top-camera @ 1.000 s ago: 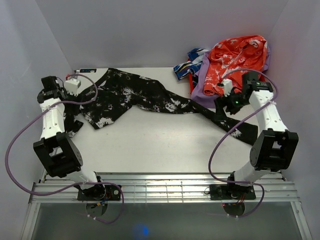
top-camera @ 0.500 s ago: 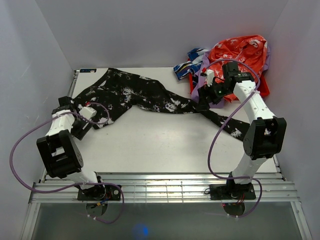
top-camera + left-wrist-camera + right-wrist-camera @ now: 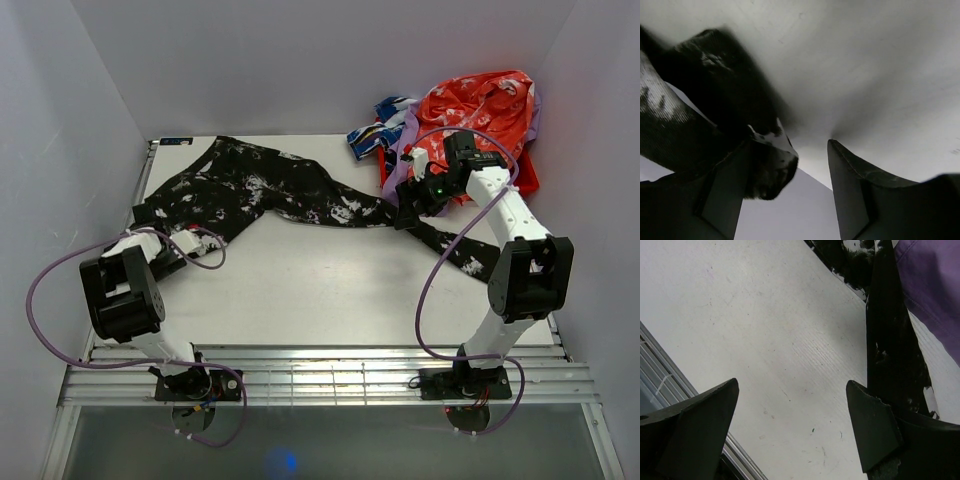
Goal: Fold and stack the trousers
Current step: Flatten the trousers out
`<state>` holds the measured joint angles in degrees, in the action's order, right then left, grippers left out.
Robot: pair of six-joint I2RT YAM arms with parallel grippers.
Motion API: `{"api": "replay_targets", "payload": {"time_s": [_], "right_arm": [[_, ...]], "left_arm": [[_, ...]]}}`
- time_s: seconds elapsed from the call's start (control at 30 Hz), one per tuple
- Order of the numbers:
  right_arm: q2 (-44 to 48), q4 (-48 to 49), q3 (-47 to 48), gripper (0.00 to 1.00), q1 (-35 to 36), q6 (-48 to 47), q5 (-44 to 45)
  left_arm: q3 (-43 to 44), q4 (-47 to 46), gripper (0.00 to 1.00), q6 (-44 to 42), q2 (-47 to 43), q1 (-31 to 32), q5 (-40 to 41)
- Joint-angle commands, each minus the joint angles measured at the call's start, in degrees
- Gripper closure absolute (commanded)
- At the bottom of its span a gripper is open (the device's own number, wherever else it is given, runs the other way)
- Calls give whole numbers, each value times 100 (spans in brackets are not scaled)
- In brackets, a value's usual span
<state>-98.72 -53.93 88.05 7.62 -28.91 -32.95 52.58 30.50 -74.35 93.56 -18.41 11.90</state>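
Observation:
The black trousers with white blotches (image 3: 270, 190) lie spread flat across the table, waist at the left and one leg running to the right front (image 3: 470, 255). My left gripper (image 3: 168, 256) is low at the waist's near-left edge. In the left wrist view it (image 3: 790, 145) is open, with a corner of the black cloth (image 3: 767, 165) against its left finger. My right gripper (image 3: 407, 214) hovers over the long leg. In the right wrist view it (image 3: 792, 384) is open and empty over bare table, and the trouser leg (image 3: 890, 340) lies by its right finger.
A pile of clothes sits at the back right: an orange-red garment (image 3: 470, 115), a purple one (image 3: 400, 180) that also shows in the right wrist view (image 3: 935, 285), and a blue, white and red one (image 3: 375, 130). Walls close in on both sides.
My left arm has swung from the back left down to the waist's near-left edge. My right arm has moved left and inward, staying over the long leg.

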Motion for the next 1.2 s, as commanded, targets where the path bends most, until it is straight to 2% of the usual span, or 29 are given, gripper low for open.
{"api": "replay_targets", "payload": {"time_s": [0.0, 0.1, 0.17, 0.2, 0.27, 0.3, 0.33, 0.4, 0.43, 0.47, 0.5, 0.53, 0.57, 0.6, 0.63, 0.67, 0.73, 0.77, 0.8, 0.87, 0.9, 0.97, 1.0, 1.03, 1.1, 1.13, 1.17], "right_arm": [[274, 32, 142, 7, -15, -10, 8], [300, 41, 142, 7, -32, -19, 43], [318, 32, 151, 8, -50, -27, 69], [318, 41, 142, 9, -59, -27, 87], [335, 32, 116, 11, -102, -45, 139], [336, 41, 46, 12, -111, -62, 157], [362, 41, -7, 12, -146, -89, 192], [379, 84, -121, 13, -199, -168, 236], [379, 102, -208, 14, -260, -168, 219], [379, 102, -227, 14, -287, -159, 184], [362, 102, -236, 15, -322, -116, 149], [327, 93, -184, 15, -366, -98, 105], [318, 85, -157, 16, -392, -72, 17], [318, 93, -113, 17, -401, -28, -27], [301, 85, -78, 17, -427, -10, -80], [292, 85, 1, 17, -419, 8, -158], [292, 76, 63, 18, -436, 34, -299], [292, 58, 115, 17, -437, 43, -361], [292, 23, 142, 18, -437, 34, -431], [318, -160, 212, 20, -463, -27, -799], [335, -214, 265, 20, -454, -88, -957], [467, -267, 257, 20, -454, -115, -1579], [528, -215, 178, 16, -463, -72, -1774], [668, -110, 108, 14, -454, 24, -1985], [836, 458, -68, 10, -454, 470, -2539], [1054, 750, -330, 9, -454, 682, -2889], [1178, 1101, -498, 7, -437, 919, -3040]], "left_arm": [[-238, -983, 29, -570, 4, 66, 479], [-555, -1520, 34, -913, 118, 92, 769], [-643, -1687, 42, -994, 197, 101, 849], [-635, -1670, 56, -1003, 259, 119, 892], [-504, -1330, 70, -959, 190, 250, 823], [-398, -1119, 84, -907, 102, 320, 605], [-249, -812, 91, -750, -160, 399, 429], [505, 548, 100, -573, -451, 698, -62], [821, 1145, 100, -433, -679, 803, -648], [1164, 2291, 100, -388, -751, 1048, -958], [1881, 2824, 100, -362, -812, 1190, -1275], [2262, 3369, 100, -326, -848, 1322, -1957], [2657, 4436, 100, -387, -839, 1567, -2303], [3070, 4925, 100, -414, -804, 1673, -2672], [3657, 5009, 100, -136, -822, 1744, -2963], [3811, 5009, 100, -89, -1022, 2084, -3461], [3979, 5009, 100, -299, -1295, 2219, -4105], [4093, 4992, 100, -300, -1366, 2359, -4830], [4268, 4992, 100, 31, -1314, 2421, -5194], [5206, 4974, 100, 777, -973, 2535, -5950], [5575, 4974, 100, 1625, -475, 2527, -6737], [6296, 4905, 100, 2237, -59, 2571, -7462], [6335, 4747, 100, 2597, 178, 2606, -8075], [6265, 4485, 100, 3375, 215, 2667, -8272], [5477, 3300, 100, 4083, 111, 2930, -8484], [5074, 2747, 100, 4782, -168, 3010, -8424], [4617, 1472, 100, 5189, -363, 3150, -8302]]}}
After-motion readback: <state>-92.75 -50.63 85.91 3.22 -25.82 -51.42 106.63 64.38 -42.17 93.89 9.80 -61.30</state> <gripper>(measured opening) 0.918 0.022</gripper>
